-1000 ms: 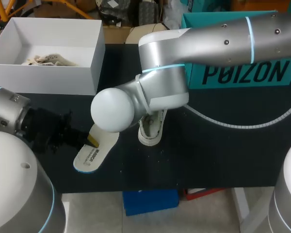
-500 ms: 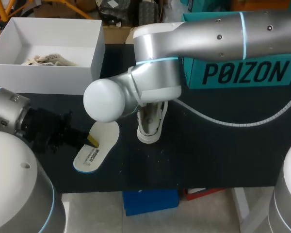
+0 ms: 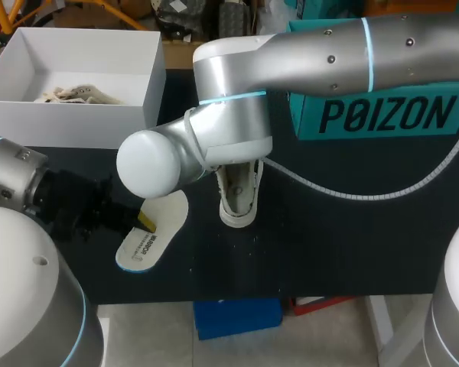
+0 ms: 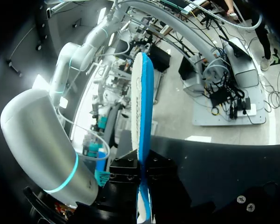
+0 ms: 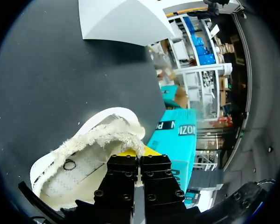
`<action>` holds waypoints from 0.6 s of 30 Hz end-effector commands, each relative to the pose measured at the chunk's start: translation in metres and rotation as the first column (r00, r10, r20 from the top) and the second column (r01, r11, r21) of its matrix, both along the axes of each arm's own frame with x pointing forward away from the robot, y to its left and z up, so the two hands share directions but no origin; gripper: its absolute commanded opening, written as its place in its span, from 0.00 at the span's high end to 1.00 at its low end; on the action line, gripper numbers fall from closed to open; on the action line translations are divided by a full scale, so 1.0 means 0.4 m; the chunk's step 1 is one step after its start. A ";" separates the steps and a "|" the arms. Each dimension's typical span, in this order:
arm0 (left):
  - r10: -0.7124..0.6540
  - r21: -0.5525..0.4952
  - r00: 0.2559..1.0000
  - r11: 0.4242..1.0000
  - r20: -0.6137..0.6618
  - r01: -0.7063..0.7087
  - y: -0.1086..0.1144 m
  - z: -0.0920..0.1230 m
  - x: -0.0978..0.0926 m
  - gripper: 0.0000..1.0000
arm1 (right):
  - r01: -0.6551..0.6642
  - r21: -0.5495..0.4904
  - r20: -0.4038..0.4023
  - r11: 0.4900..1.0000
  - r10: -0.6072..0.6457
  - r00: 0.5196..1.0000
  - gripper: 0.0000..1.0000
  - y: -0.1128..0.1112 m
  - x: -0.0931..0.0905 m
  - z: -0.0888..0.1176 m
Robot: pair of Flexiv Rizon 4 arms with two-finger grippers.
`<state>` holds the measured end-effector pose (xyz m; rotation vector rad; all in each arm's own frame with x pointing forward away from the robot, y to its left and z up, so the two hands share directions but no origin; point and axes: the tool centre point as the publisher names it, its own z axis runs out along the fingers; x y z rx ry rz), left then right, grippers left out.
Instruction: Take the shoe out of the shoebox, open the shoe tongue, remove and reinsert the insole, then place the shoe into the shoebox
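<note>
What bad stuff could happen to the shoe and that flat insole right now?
The left gripper pinches the insole at one side edge only, so it might sag or slip out. The right gripper has the shoe just by its fuzzy rim; the shoe could tip or pull free. The right arm hangs close to the insole, so the arms might bump as the insole goes in.
</note>
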<state>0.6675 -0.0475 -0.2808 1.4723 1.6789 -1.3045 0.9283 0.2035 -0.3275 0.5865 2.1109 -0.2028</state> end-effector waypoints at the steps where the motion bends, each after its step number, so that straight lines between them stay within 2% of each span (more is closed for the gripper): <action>1: 0.002 0.003 1.000 1.000 0.003 -0.002 -0.001 -0.001 -0.003 1.00 | 0.010 -0.014 -0.010 1.000 -0.011 1.000 1.00 0.010 0.020 -0.008; 18: 0.002 0.003 1.000 1.000 0.003 -0.002 -0.001 -0.001 -0.003 1.00 | 0.012 -0.033 -0.044 0.999 -0.013 0.999 1.00 0.038 0.086 -0.039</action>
